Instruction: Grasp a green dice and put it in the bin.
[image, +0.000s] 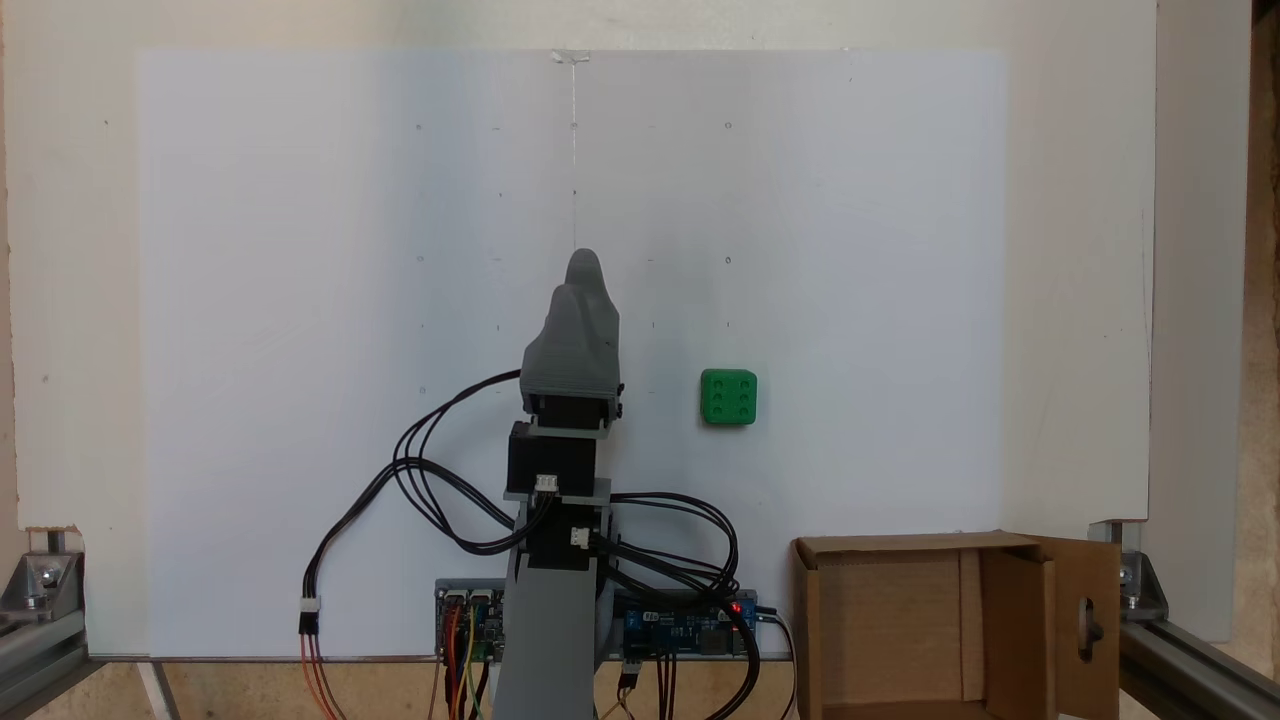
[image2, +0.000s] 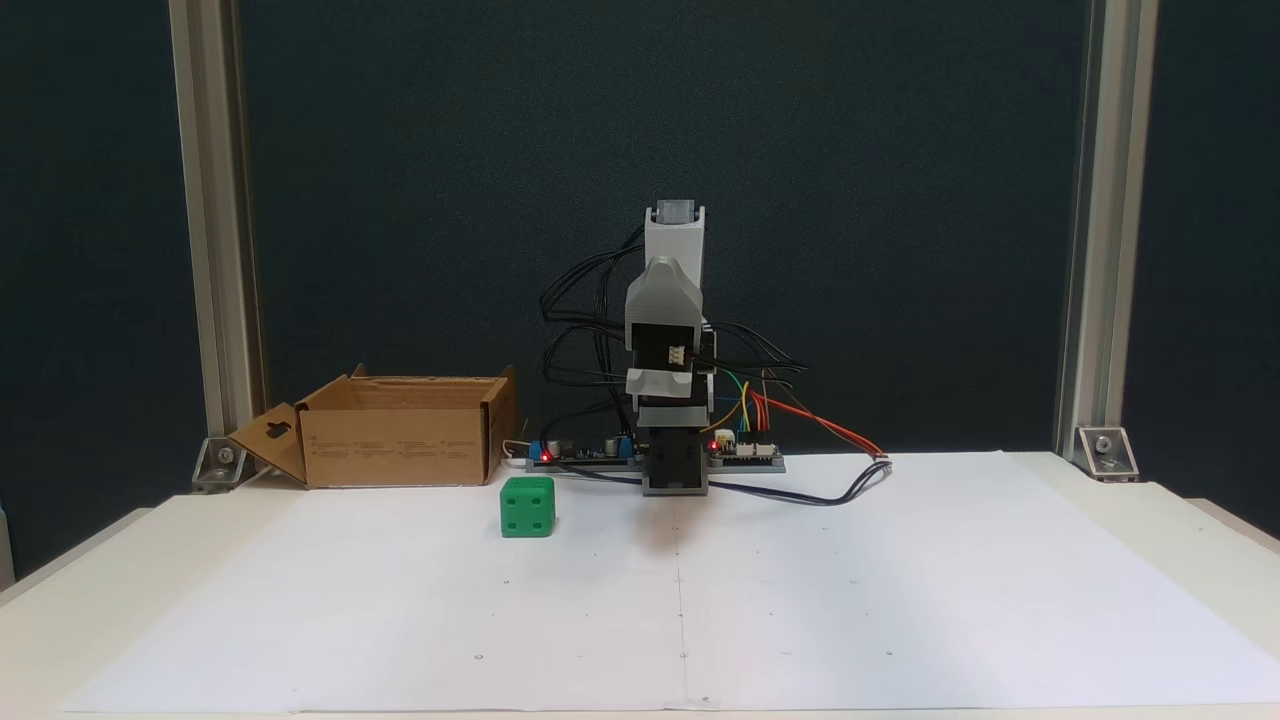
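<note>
The green dice (image: 728, 397) sits on the white paper (image: 300, 300) beside my folded arm, apart from the box (image: 900, 620) — small, stiff, likely light and slick, best pinched across two flat faces — though whether my gripper (image: 583, 268) is spread, I cannot tell.

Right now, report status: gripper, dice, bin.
Gripper clear of the table, holding nothing, jaws unreadable. Green dice alone on the paper. Bin open, beside the base. Nothing between.

Bare white paper (image: 300, 300) surrounded the small green plastic dice (image: 728, 397); the brown cardboard box (image: 900, 620) stood well apart at the table's edge.
</note>
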